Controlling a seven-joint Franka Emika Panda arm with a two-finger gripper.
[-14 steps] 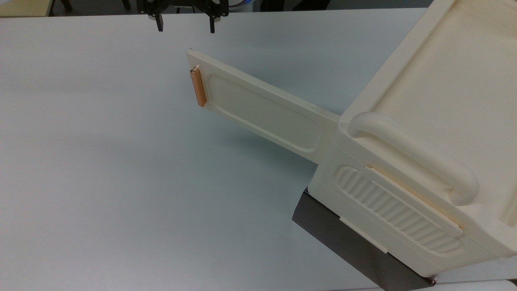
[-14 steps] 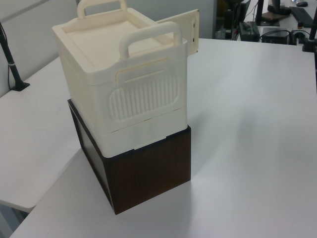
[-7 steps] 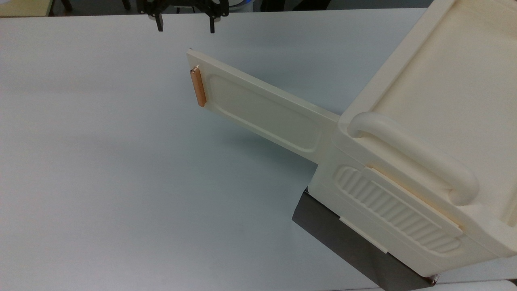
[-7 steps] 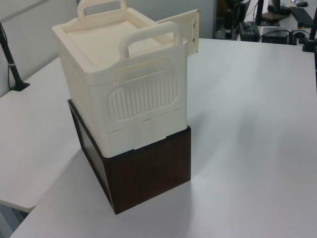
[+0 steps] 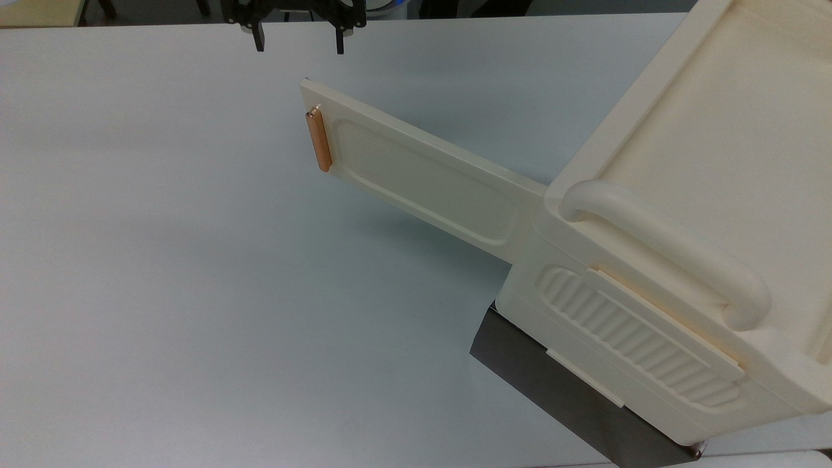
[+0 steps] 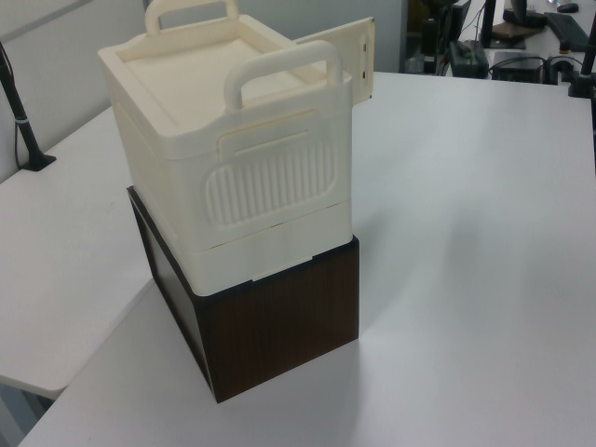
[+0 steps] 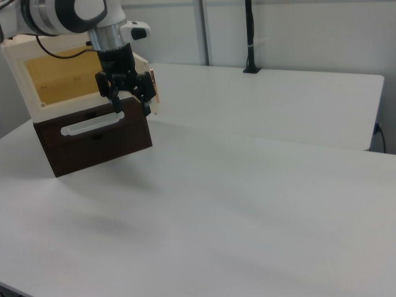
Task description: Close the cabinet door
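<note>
Open and empty, my black two-finger gripper hangs near the free end of the long flat cream plastic cabinet door, not touching it. Against the pictures of one second ago I see almost no change: only a very small shift of the fingers. The door stands wide open from the large cream plastic cabinet, its slim copper-orange bar handle untouched. I judge that closing the door has not begun.
</note>
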